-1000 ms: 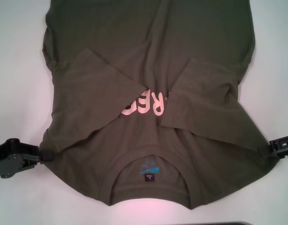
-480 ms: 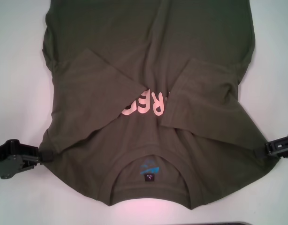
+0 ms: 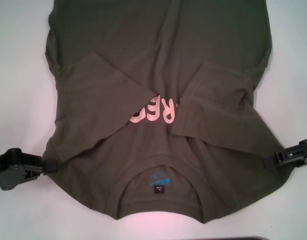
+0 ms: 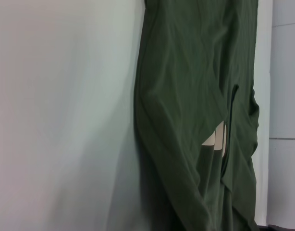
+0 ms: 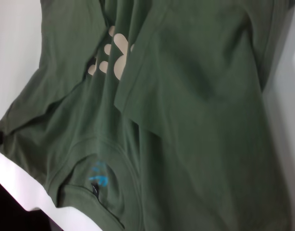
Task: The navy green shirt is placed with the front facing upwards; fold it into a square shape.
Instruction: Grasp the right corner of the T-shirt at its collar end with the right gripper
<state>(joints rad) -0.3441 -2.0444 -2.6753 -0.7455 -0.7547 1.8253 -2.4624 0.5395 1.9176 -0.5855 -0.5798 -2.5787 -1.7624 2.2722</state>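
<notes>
The navy green shirt point(image 3: 158, 60) lies spread on the white table, collar toward me. Both sleeves are folded inward over the chest and partly cover the pink lettering point(image 3: 153, 115). The blue neck label point(image 3: 159, 178) shows inside the collar. My left gripper point(image 3: 49, 164) sits at the shirt's left shoulder edge, its narrow tip shut on the cloth. My right gripper point(image 3: 271, 161) is at the right shoulder edge, open at the fabric there. The left wrist view shows the shirt point(image 4: 195, 96) lengthwise. The right wrist view shows the shirt point(image 5: 195, 120) with its label point(image 5: 100, 175).
Bare white table point(image 3: 18, 60) flanks the shirt on both sides, and a strip of it shows in front of the collar. A dark edge point(image 3: 243, 238) runs along the near side. Grey panels point(image 4: 284, 96) stand beyond the table's far end.
My right gripper has moved inward toward the shirt's middle, and the right shoulder edge has come in with it. The left gripper has stayed put.
</notes>
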